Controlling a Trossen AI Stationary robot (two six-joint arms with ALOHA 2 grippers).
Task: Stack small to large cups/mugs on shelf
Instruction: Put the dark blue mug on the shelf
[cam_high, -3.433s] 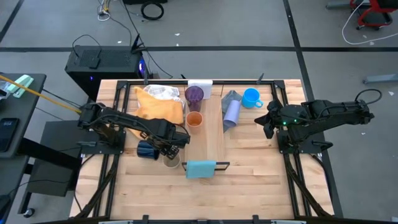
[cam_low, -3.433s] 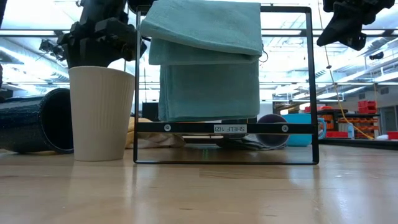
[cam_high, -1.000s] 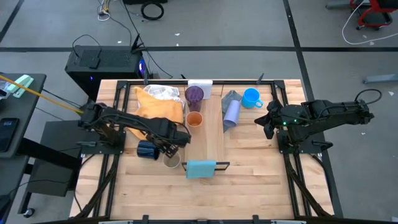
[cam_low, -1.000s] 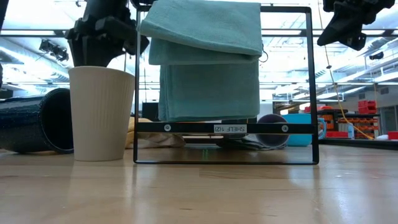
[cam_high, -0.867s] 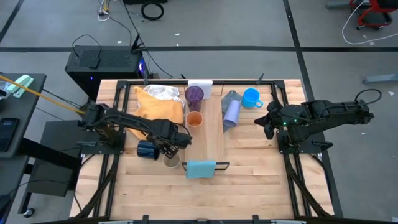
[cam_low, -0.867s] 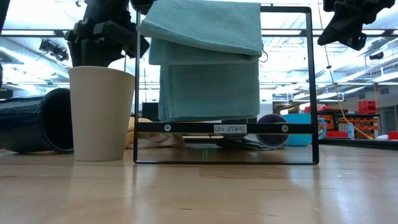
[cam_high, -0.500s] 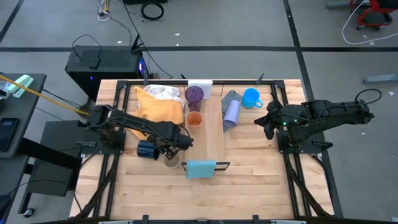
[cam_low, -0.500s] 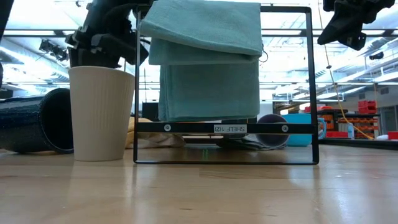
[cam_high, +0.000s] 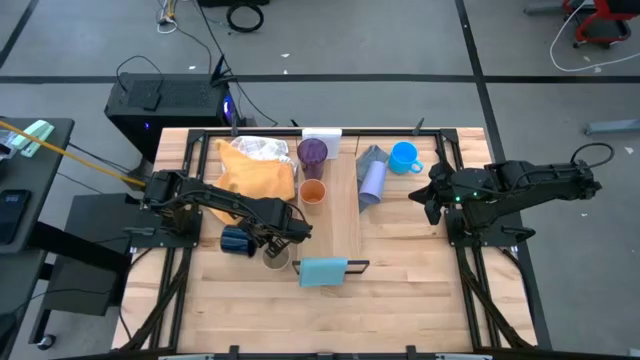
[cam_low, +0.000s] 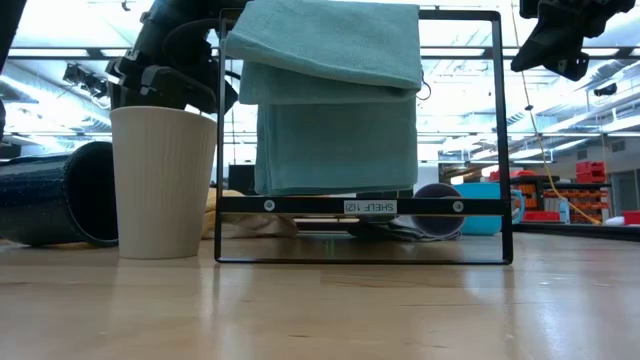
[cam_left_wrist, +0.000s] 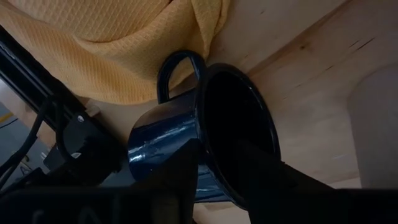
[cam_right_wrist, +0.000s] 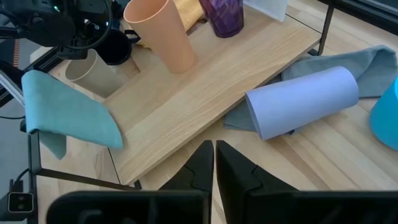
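- High view: take the shelf (cam_high: 340, 215), the pale plank down the middle of the table, as your landmark. On it stand the dark purple tumbler (cam_high: 313, 152) at the white end and the orange cup (cam_high: 313, 194) just in front of it, so you can judge two cups as placed. The lavender cup (cam_high: 372, 180) lies on its side just off the shelf's far edge on the grey cloth (cam_high: 372, 157), with the bright blue mug (cam_high: 404, 157) beyond it. On the shelf's other side, the navy mug (cam_high: 236, 241) and beige cup (cam_high: 276, 258) sit off the plank, below the yellow cloth (cam_high: 255, 168). Your left gripper (cam_high: 268, 237) sits between those two.
- Low view: the beige cup (cam_low: 163, 182) stands upright beside the toppled navy mug (cam_low: 55, 195); the shelf's end frame carries a teal cloth (cam_low: 330, 95).
- Left wrist view: your fingers straddle the navy mug's (cam_left_wrist: 205, 130) rim, one inside the mouth, one outside the wall, part-way apart. You can't tell whether they pinch it yet.
- Right wrist view: your right gripper (cam_right_wrist: 214, 163) hovers off the shelf's (cam_right_wrist: 205, 81) lavender-cup side, fingers together, empty and waiting.
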